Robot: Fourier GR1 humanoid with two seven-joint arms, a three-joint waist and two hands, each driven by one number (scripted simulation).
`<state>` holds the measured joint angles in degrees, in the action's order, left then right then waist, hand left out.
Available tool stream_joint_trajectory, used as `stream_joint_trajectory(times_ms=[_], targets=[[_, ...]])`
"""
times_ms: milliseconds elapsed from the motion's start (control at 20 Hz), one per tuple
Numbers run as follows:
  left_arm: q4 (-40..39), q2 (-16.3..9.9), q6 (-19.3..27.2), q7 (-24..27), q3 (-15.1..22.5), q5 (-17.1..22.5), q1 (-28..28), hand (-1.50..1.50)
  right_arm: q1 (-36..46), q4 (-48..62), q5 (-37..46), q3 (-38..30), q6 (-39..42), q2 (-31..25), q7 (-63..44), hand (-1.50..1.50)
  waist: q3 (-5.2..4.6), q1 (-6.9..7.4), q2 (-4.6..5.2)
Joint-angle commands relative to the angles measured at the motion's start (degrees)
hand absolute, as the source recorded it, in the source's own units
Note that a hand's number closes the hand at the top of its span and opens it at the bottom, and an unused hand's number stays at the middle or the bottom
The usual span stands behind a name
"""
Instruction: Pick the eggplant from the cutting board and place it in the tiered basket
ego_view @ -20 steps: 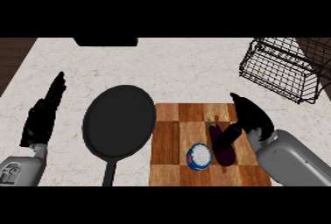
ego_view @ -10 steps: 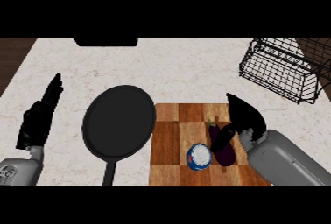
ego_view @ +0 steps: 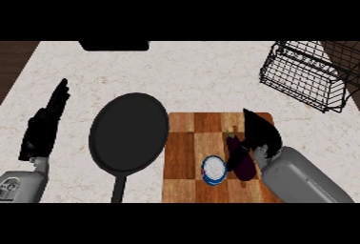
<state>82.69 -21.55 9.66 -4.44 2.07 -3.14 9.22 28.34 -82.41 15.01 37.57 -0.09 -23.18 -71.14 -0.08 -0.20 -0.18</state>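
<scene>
— Which step is this?
— The grasp. The eggplant (ego_view: 240,159) lies on the cutting board (ego_view: 190,143), beside a small can (ego_view: 214,169). The right robot hand (ego_view: 259,132) is against it, fingers straight, holding nothing.
— Next?
— Probably curl round it, lift, and carry it to the tiered basket (ego_view: 306,76). The left robot hand (ego_view: 45,126) is held open above the surface.

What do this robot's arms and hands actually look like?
Each arm ends in a smooth, rounded grey forearm shaped like a tube. The left forearm shows a lighter panel with small dark markings near the lower edge. The left hand and the right hand are both black, with slim black fingers and a thumb. No cables or sleeves show.
</scene>
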Motion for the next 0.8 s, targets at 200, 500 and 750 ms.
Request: stream_joint_trajectory(times_ms=[200,500,750], targets=[[2.8,1.4,0.6,-0.3,1.0,-1.6,-1.7,0.0,-1.7,5.4,4.0,-1.0,-1.2,5.5,-9.7,-1.5,0.06,0.65,0.09],[3.4,-0.1,-1.6,-1.6,-1.4,-0.3,-1.4,0.0,-4.7,7.0,5.8,-2.7,-0.6,6.9,-6.4,-1.5,0.07,0.35,0.08],[1.5,-0.3,-2.7,-0.7,-3.0,-0.2,-0.2,0.0,-4.5,8.6,6.5,-4.9,1.5,9.4,-5.1,-1.5,0.06,0.18,0.12]])
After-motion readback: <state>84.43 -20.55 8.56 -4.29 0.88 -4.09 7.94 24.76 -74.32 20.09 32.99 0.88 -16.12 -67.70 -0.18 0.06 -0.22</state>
